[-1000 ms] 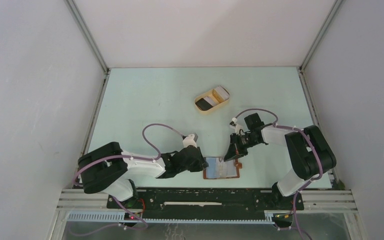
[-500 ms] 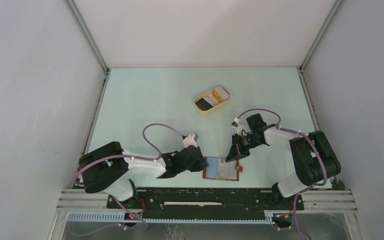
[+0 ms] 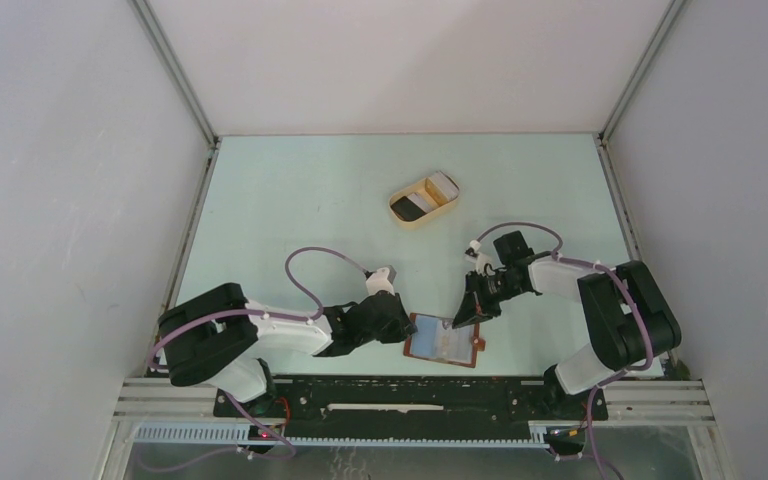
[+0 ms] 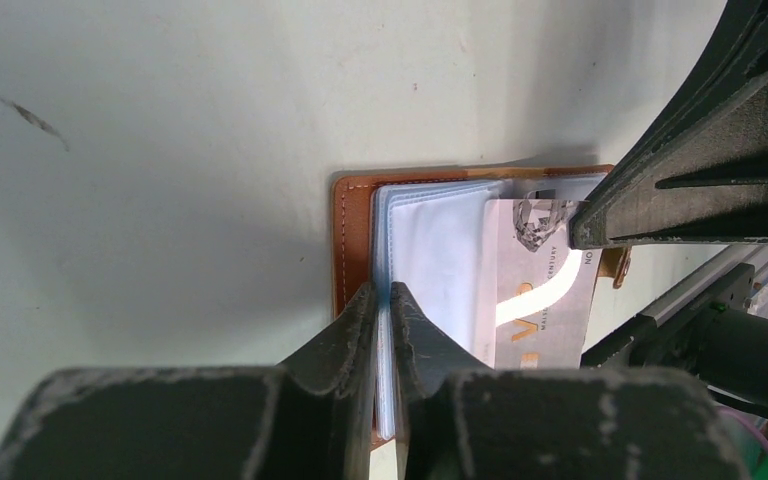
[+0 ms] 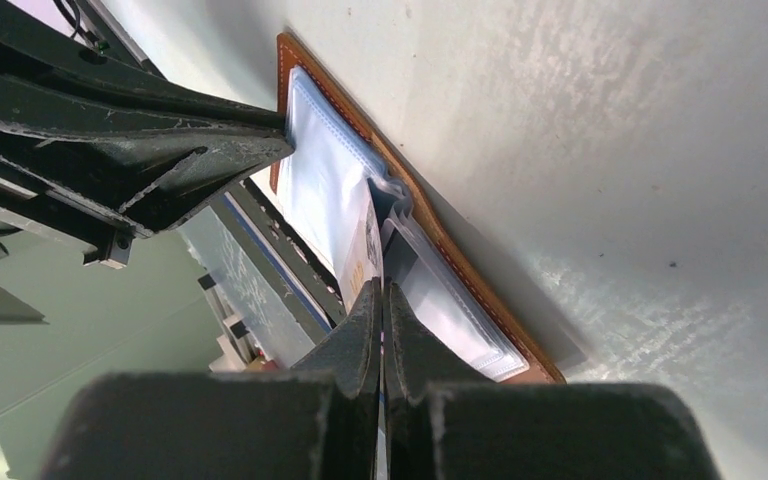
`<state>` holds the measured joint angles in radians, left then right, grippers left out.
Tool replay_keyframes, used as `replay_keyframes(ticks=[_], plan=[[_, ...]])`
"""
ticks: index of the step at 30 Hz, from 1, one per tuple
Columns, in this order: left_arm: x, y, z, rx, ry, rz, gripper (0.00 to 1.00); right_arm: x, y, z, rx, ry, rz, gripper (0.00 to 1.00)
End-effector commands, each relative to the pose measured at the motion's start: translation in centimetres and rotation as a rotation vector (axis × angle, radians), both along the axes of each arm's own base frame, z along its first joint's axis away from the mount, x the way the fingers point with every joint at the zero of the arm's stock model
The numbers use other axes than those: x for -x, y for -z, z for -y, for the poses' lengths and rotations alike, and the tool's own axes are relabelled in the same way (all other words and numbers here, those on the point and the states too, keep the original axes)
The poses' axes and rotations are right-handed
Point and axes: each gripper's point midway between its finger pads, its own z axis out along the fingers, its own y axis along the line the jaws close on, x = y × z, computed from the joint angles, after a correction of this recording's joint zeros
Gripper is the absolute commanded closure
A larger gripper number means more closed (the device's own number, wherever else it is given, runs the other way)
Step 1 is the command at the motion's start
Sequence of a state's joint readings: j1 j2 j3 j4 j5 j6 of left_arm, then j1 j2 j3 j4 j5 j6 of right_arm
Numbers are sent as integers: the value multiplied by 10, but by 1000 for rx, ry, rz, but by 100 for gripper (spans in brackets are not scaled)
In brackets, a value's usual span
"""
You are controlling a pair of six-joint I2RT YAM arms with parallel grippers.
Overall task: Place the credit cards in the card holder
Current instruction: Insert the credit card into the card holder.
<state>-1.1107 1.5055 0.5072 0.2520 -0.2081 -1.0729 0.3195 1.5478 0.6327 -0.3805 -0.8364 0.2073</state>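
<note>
Table (image 3: 290, 220): holder (image 3: 440, 345) lies open at 6 o'clock, by the front edge. L gripper (image 4: 385, 305), at holder's 9, is clamped on the edge of the clear sleeves (image 4: 430, 260), pinning them. R gripper (image 5: 380, 295), at its 2, is pinched tight on a pale card (image 4: 545, 300) lying over the sleeves; can't tell if its edge is inside one yet.

Step, I judge: feeding this card into a sleeve. Next move needs the card edge lined up w/ a sleeve mouth, at a shallow angle, then a slide toward 9 while L holds firm.

Tray (image 3: 412, 224) at 12, well apart, has more cards (image 3: 423, 200). In the way: floppy sleeves may buckle, and both grippers crowd the holder.
</note>
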Motion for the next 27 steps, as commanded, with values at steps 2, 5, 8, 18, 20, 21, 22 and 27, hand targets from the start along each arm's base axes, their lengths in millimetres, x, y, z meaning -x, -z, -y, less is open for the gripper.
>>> replay_keyframes(ticks=[2,5,8,18,20,21,22,27], plan=[[7,38,-36,-191,-15,-31,86,5,9,5,30,40,-72,100],[7,38,-35,-191,-12,-31,86,3,11,3,22,46,-78,100],[7,37,-34,-184,-9,-30,86,1,12,1,12,50,-76,100],[7,27,-31,-109,-11,-4,80,-2,4,-21,-54,-22,-8,100],[7,24,-31,-93,-15,4,79,-3,3,-25,-59,-35,12,100],[7,22,-31,-82,-18,9,79,-5,3,-26,-61,-38,23,100],[7,20,-32,-74,-22,12,79,-6,4,-26,-60,-38,31,100],[7,12,-37,-26,-36,40,74,-13,3,-31,-82,-28,50,100]])
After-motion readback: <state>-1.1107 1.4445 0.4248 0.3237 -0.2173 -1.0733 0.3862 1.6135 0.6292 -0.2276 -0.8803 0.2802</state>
